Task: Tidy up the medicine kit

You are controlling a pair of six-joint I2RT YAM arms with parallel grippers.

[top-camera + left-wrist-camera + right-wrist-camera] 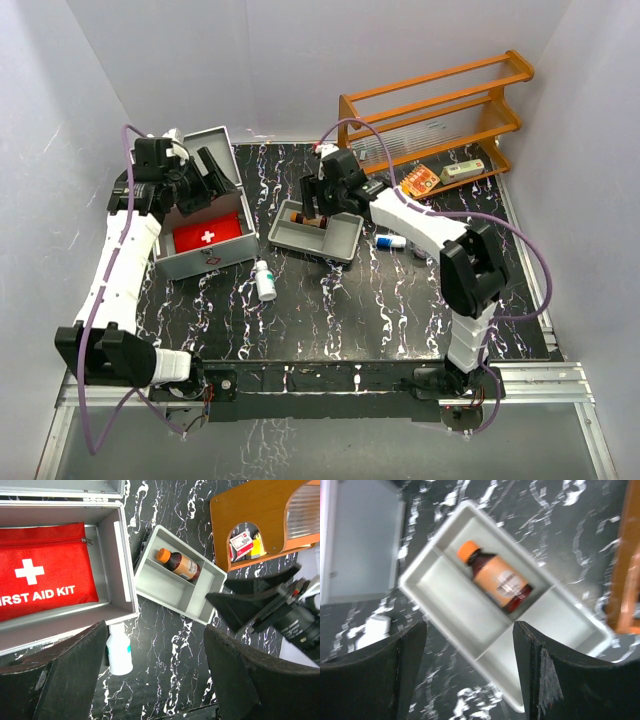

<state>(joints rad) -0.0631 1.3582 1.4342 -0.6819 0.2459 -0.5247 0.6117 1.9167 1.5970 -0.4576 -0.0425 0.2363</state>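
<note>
The right gripper, fingers apart and empty, hangs over the grey tray, where a brown bottle lies. The left gripper, likewise spread and empty, hovers by the open medicine kit at upper left. Only a red pouch sits inside it, while a white bottle and an orange packet lie out, so most sorting seems undone.

white walls, black marbled table, wooden rack back right

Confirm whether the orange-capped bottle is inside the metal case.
No, the orange-capped bottle lies in the grey divided tray beside the medicine kit.
</note>
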